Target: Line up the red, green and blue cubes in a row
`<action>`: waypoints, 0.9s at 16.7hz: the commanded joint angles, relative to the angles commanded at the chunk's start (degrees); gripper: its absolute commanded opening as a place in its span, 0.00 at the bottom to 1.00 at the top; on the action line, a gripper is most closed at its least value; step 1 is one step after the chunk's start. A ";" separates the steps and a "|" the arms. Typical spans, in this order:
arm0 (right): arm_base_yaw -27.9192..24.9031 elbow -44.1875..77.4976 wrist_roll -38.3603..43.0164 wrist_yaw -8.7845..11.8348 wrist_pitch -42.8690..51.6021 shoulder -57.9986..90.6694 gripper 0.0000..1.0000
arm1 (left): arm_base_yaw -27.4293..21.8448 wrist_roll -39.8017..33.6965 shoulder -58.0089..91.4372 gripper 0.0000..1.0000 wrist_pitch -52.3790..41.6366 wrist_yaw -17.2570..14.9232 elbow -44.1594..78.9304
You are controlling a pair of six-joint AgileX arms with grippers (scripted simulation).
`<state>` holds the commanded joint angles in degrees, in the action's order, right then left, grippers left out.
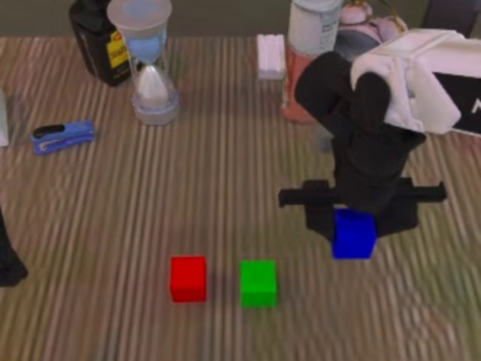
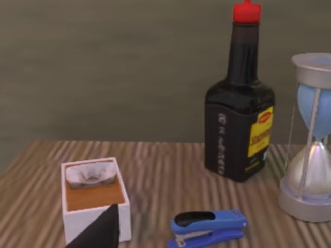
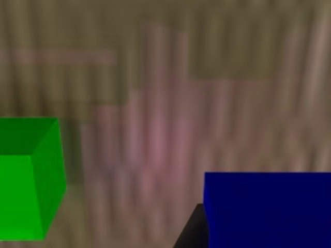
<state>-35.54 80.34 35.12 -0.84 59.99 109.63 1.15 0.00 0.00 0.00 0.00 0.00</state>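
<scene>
**Blue cube held in the right gripper**

You see a ribbed brown wooden tabletop against a dull olive backdrop. Your right gripper pinches the deep blue matte cube. Just left of the gripper sits the bright green matte cube, then the bright red matte cube beside it. The left arm is parked at the left edge.

**What the views cut off or hide**

The right arm's black wrist covers the top of the blue cube from above, and the right gripper's fingers cannot be made out. The right wrist view cuts that cube and the green cube at its edges. The left arm shows only as a dark sliver at the table's left edge. The bottle's label is too small to read from above.
</scene>
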 joint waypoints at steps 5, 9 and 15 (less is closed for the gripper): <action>-2.96 -3.26 3.53 -0.22 -1.02 -2.87 0.00 | 0.00 0.00 0.00 1.00 0.00 0.00 0.00; -2.76 -3.82 3.53 -0.08 -1.88 -2.31 0.00 | 0.00 0.00 0.00 1.00 0.00 0.00 0.00; -3.13 -10.84 3.74 -0.12 -14.01 2.10 0.00 | 0.00 0.00 0.00 1.00 0.00 0.00 0.00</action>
<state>-38.67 69.50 38.86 -0.96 45.98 111.72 1.15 0.00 0.00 0.00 0.00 0.00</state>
